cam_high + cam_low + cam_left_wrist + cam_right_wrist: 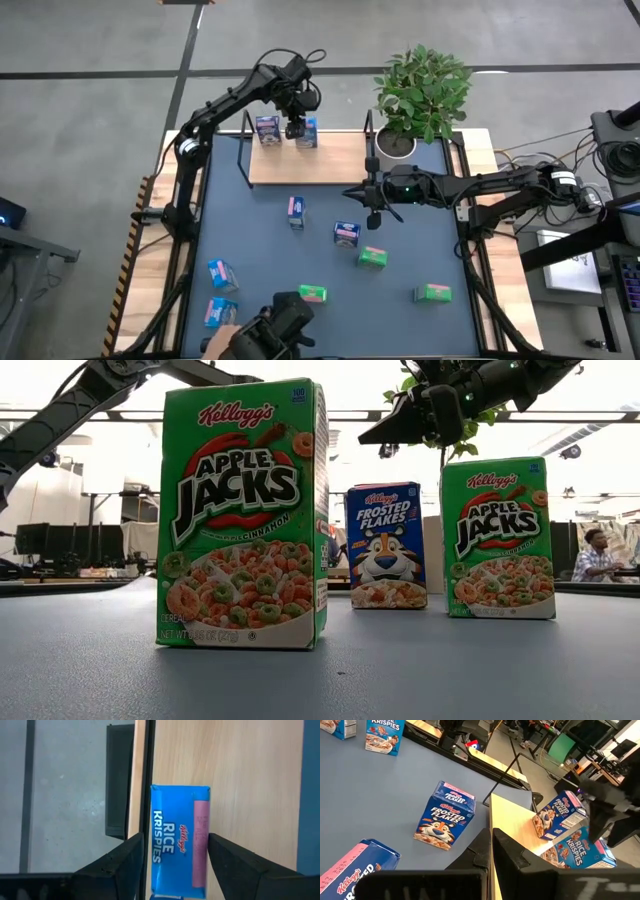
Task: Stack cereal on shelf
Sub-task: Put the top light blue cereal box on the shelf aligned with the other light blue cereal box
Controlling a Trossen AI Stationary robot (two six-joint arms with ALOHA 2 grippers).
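- Grey table (400, 270); shelf (330, 165) at its far edge.
- Left gripper (172, 857) spread wide astride Rice Krispies box (179, 840) on shelf's far edge.
- Advice: lift straight; avoid tipping.
- Right gripper (492, 842) pinched closed, empty, near shelf's front edge.

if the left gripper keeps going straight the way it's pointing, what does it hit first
The Rice Krispies box. The left gripper points down at the shelf, its open fingers on either side of that box, so it would most likely meet the box's top face first, then the wooden board below.
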